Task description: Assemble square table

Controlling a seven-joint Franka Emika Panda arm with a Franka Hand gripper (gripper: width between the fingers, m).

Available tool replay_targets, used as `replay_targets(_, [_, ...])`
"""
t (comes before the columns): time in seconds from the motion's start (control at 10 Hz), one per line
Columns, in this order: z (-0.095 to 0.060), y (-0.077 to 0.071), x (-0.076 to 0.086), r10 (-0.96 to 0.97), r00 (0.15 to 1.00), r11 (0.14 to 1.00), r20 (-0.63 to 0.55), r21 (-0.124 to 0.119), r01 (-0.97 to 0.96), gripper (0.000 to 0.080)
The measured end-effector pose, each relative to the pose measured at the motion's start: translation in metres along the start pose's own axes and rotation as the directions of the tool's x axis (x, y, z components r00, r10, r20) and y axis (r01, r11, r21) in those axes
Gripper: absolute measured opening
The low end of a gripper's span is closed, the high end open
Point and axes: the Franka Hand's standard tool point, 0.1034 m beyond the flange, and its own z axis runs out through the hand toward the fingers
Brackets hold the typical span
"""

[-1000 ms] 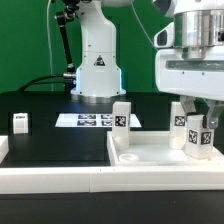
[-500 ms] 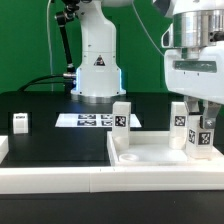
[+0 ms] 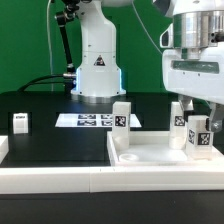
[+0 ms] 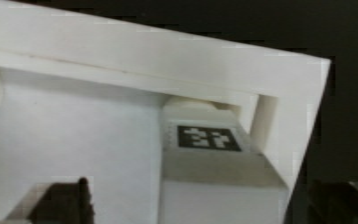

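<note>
My tool [image 3: 200, 124] stands open, its fingers [image 4: 60, 201] clear of the leg [image 3: 199, 142] on both sides. The square table slab [image 3: 150, 156] lies on the worktop [image 3: 60, 142] at 4 o'clock in the exterior view, with the leg upright near its 3 o'clock corner. To do this well I'd turn back at this height with no sideways drift, so the leg isn't knocked. Then I'd close on this same leg again to screw it further.
</note>
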Motion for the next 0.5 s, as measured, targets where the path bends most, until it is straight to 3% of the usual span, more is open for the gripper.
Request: replay_targets(0.5, [-0.0002, -0.0009, -0.0001, -0.355, 0.935, 0.935, -0.002, 0.004, 0.355, 0.0649])
